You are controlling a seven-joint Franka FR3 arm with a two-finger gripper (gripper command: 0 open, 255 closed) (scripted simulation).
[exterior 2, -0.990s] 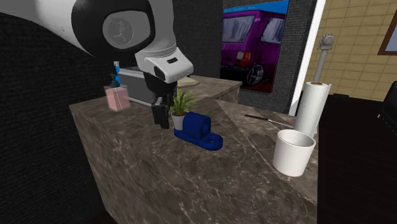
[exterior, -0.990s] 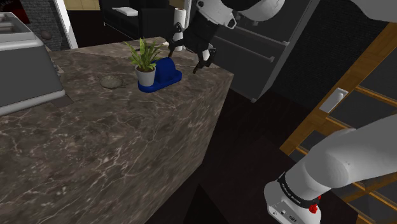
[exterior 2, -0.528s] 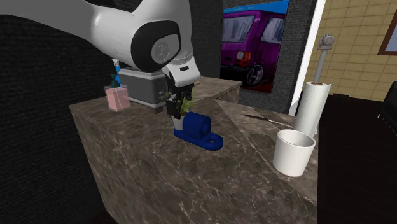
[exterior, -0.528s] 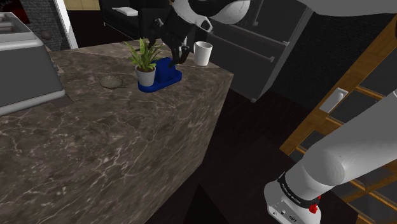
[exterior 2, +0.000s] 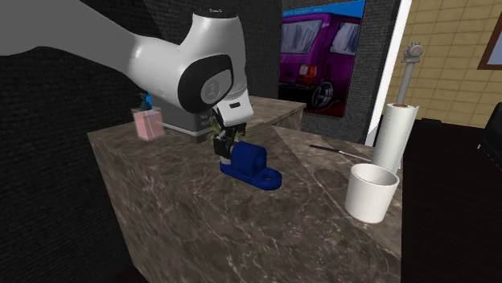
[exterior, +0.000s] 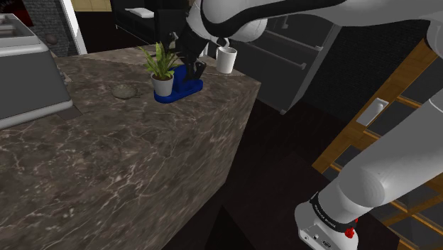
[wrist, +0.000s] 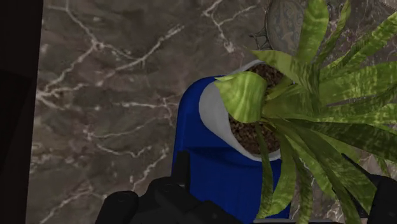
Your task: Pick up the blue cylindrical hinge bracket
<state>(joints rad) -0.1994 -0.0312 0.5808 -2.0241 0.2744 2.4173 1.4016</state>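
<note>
**Spotter:** What's the surface [exterior: 121, 170] like on your end?

**Operator:** Dark veined stone, and I'm working near its far corner. The bracket [exterior: 187, 84] lies flat there, with the plant [exterior: 162, 65] standing on one end.

**Spotter:** And the fingers [wrist: 180, 181]?

**Operator:** Spread wide, holding nothing. They hang just above the bracket, at the end where the plant stands.

**Spotter:** How does it lie under them?

**Operator:** On the wrist camera its long axis seems to run straight away from the fingers. Their closing line crosses it, which is how I want it. One finger is over the bracket's edge on the side away from the plant. The other stands out past the plant's leaves.

**Spotter:** So the plant is inside the span?

**Operator:** I read it that way. The pot's rim overlaps the bracket's plant-side edge in that view. A straight drop would likely land the far finger on leaves or pot. I'd slide along the bracket, away from the plant, before going down.
</note>
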